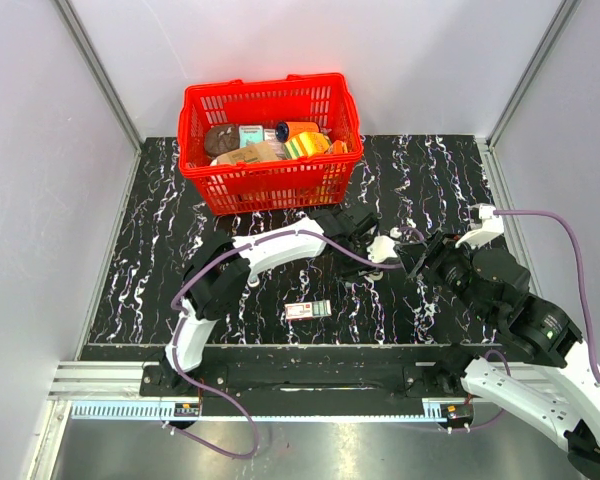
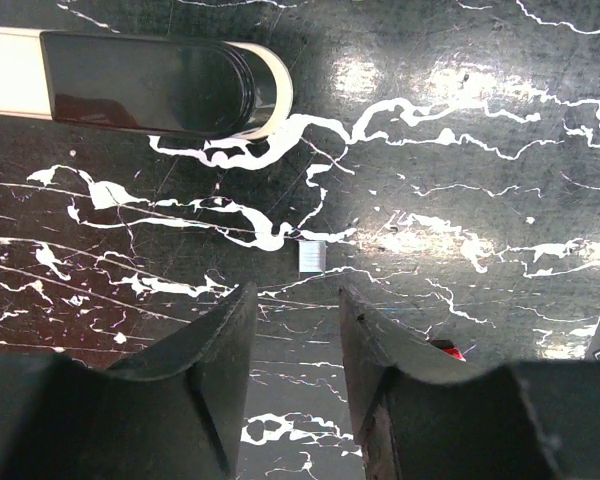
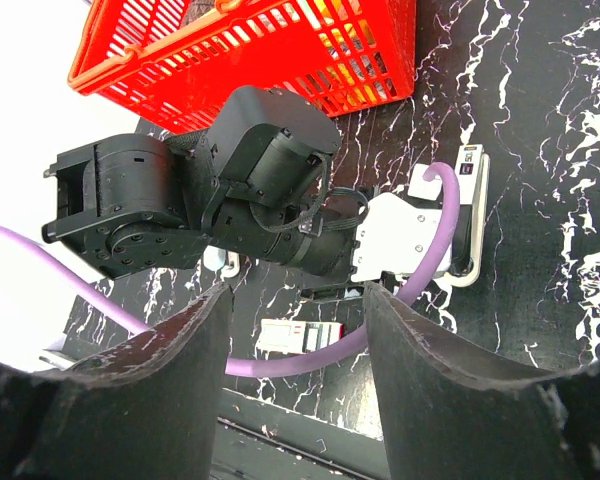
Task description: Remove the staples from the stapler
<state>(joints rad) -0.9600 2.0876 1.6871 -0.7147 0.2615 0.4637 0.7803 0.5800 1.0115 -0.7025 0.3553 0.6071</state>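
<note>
The stapler (image 2: 150, 85), long and slim with a black top on a pale base, lies on the marbled table at the upper left of the left wrist view. It also shows beyond the left wrist as the stapler (image 3: 471, 212). A small silvery strip (image 2: 312, 256) lies on the table just ahead of my left gripper (image 2: 295, 295), which hangs open over bare table with nothing between its fingers. My right gripper (image 3: 298, 295) is open too and holds nothing; it faces the left arm's wrist. From above, both grippers meet mid-table, left gripper (image 1: 375, 240) and right gripper (image 1: 412, 258).
A red basket (image 1: 270, 185) full of groceries stands at the back of the table. A small red-white-green box (image 1: 308, 309) lies near the front edge, also seen as the box (image 3: 300, 337). A purple cable (image 3: 420, 270) loops from the left wrist.
</note>
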